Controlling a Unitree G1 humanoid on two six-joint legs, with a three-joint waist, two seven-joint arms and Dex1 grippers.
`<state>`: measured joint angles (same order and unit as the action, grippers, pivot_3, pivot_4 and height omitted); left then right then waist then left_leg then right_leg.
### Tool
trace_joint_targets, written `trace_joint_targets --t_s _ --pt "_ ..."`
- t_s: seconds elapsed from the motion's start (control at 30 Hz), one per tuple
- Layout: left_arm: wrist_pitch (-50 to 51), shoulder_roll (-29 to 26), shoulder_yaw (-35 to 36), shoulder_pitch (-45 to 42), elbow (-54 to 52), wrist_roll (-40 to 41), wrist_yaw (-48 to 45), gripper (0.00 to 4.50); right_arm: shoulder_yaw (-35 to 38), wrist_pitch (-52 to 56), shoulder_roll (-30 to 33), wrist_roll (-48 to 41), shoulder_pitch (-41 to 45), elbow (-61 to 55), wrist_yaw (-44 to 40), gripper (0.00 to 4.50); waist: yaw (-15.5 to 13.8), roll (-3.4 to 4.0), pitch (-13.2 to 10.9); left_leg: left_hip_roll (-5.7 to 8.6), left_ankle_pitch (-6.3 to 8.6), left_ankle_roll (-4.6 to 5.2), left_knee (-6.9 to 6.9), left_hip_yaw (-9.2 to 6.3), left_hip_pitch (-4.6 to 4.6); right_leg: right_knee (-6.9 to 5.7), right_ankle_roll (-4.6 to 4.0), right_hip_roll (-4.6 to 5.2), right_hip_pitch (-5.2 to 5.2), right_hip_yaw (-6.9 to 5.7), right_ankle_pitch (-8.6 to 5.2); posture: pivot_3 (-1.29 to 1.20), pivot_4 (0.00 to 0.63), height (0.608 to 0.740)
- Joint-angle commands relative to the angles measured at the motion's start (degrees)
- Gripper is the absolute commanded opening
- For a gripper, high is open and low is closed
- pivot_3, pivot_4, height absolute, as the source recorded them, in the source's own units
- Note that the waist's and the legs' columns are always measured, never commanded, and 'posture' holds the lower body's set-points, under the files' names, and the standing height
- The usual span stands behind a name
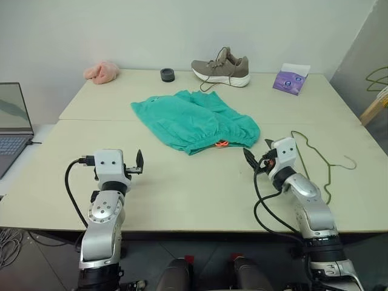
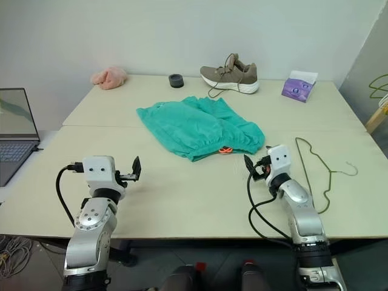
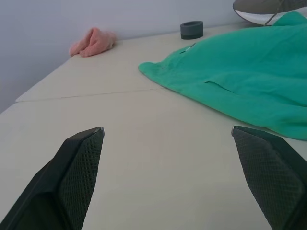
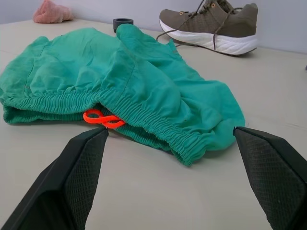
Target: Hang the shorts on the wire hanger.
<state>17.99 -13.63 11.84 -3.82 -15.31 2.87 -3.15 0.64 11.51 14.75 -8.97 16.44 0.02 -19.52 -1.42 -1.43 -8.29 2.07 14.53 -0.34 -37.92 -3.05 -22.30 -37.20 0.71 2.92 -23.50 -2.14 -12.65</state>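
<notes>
Table [image 1: 182,194]: pale, bears all items.
Shorts [image 1: 194,121]: flat at table centre, waistband toward the robot.
Wire hanger [image 1: 324,163]: flat, right of shorts, apart.
Left gripper [image 3: 168,143]: fingers spread, empty.
Right gripper [image 4: 170,139]: fingers spread, empty, facing waistband.

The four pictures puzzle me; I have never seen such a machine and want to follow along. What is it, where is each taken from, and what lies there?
This is a two-armed humanoid robot. The two wide pictures come from cameras in its head, looking down over its arms. The two close pictures come from cameras on its wrists; the black wedges there are its own fingers. The left pincer and the right pincer are both open and hold nothing. On the pale table lie teal shorts, a thin wire hanger to the right, a shoe, a pink cloth, a small dark ring and a purple packet.
</notes>
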Motion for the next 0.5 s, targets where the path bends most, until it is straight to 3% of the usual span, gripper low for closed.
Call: trace_joint_targets --t_s 0.03,0.5 --pt "-1.46 -0.93 -0.27 0.42 -3.63 1.51 -2.62 4.50 0.24 -2.18 0.09 0.59 0.50 -1.25 -0.07 4.45 0.01 0.01 0.02 0.00 0.00 0.00 0.00 0.00 0.00 0.00 0.00 0.00 0.00 0.00 0.00 0.06 0.086 0.740" --pt "-2.45 -2.19 -0.66 0.27 -3.47 1.42 -5.44 4.50 -2.08 -0.70 0.94 -0.35 0.16 -4.76 -5.34 4.45 0.02 0.00 0.04 0.00 0.01 0.01 0.00 0.03 0.07 0.00 0.00 0.00 0.04 0.03 0.00 0.04 0.084 0.740"
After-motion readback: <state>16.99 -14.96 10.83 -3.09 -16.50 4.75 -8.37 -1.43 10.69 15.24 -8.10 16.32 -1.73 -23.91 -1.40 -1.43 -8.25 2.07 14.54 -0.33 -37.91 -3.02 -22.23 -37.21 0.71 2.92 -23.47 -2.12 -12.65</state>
